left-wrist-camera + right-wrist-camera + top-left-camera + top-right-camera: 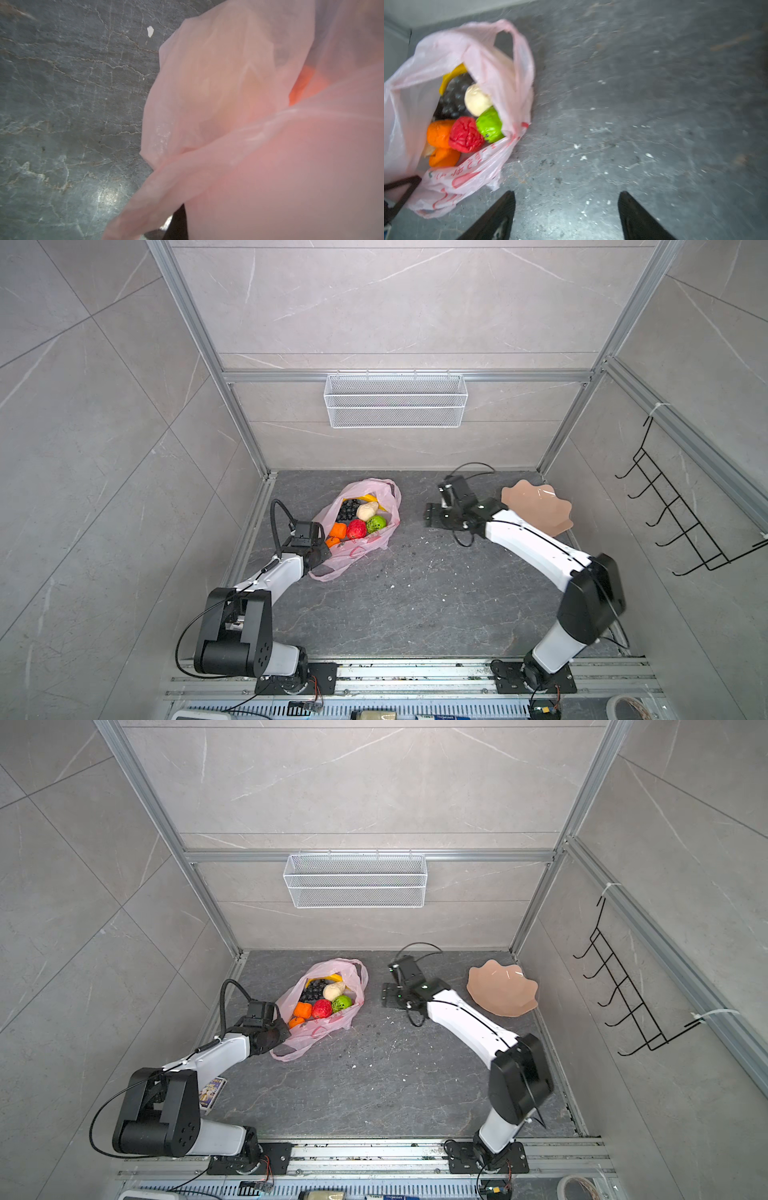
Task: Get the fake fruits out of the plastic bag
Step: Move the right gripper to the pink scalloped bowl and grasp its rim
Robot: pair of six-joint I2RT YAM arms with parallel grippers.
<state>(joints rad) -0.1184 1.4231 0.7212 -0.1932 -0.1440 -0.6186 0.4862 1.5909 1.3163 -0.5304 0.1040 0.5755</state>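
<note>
The plastic bag [376, 545] [345, 1017] [488, 52] lies open on the dark floor at the back left. Inside show the fake fruits: yellow banana [368, 498], dark grapes [348, 510], a cream lump [476, 99], green fruit [490, 124], red apple [356, 529] [466, 135] and two oranges [338, 530] [444, 158]. My left gripper [322, 556] is shut on the bag's near left edge; pink film [270, 166] fills most of the left wrist view. Right of the bag, apart from it, my right gripper [430, 516] [566, 195] hangs open and holds nothing.
A peach scalloped plate [536, 508] [500, 988] sits at the back right, behind my right arm. A white wire basket [395, 400] hangs on the back wall, a black hook rack [681, 510] on the right wall. A printed card [212, 1092] lies beside the left arm.
</note>
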